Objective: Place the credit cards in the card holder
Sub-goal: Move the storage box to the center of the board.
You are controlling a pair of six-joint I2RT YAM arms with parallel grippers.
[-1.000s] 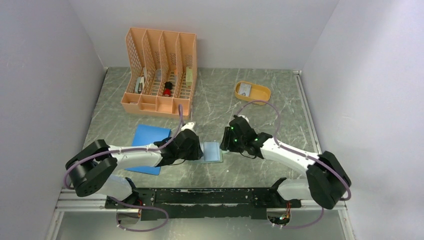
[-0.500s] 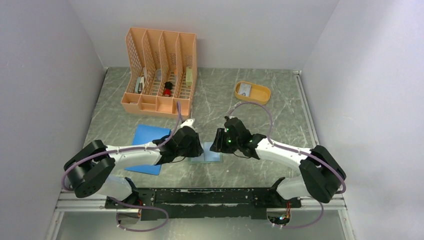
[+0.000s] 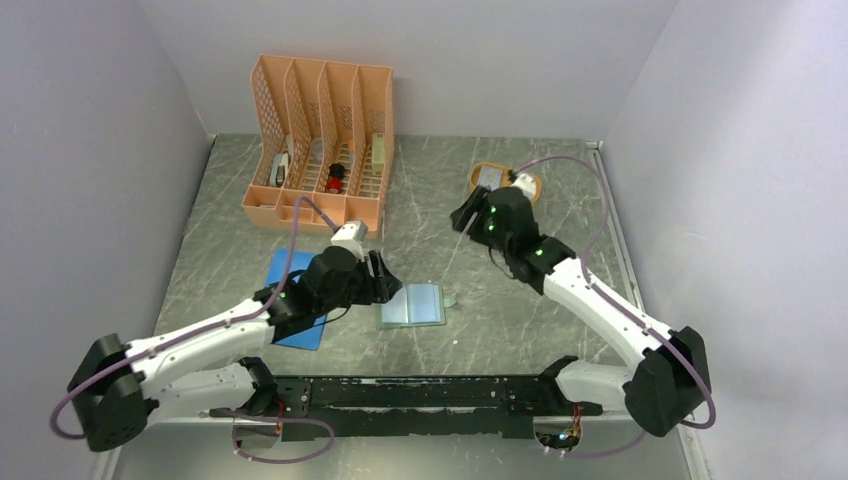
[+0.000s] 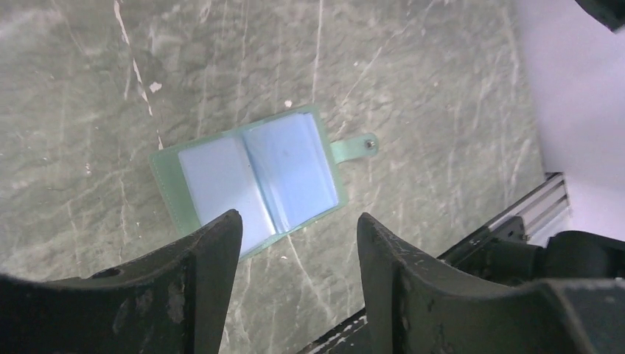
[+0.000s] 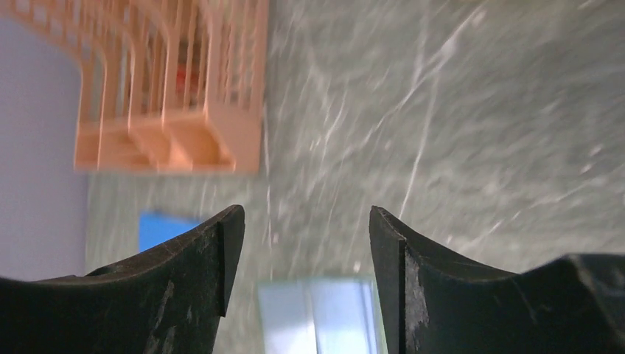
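The card holder point(image 3: 412, 305) is a sage-green wallet lying open and flat on the table, its pale blue-clear pockets facing up. In the left wrist view it point(image 4: 250, 181) lies below the fingers with its snap tab point(image 4: 355, 147) sticking out to the right. My left gripper point(image 3: 386, 281) is open and empty just left of it, above the table. My right gripper point(image 3: 463, 215) is open and empty, raised beside the mustard-yellow tray point(image 3: 478, 186). A pale credit card point(image 3: 487, 177) lies in that tray. The wallet shows blurred in the right wrist view point(image 5: 320, 317).
An orange desk organiser point(image 3: 320, 145) with small items stands at the back left, also in the right wrist view point(image 5: 169, 88). A flat blue pad point(image 3: 296, 270) lies under my left arm. The right arm covers part of the tray.
Both grippers have left the wallet, which now lies open. The left arm rose almost straight up. The right arm swung far back toward the yellow tray.
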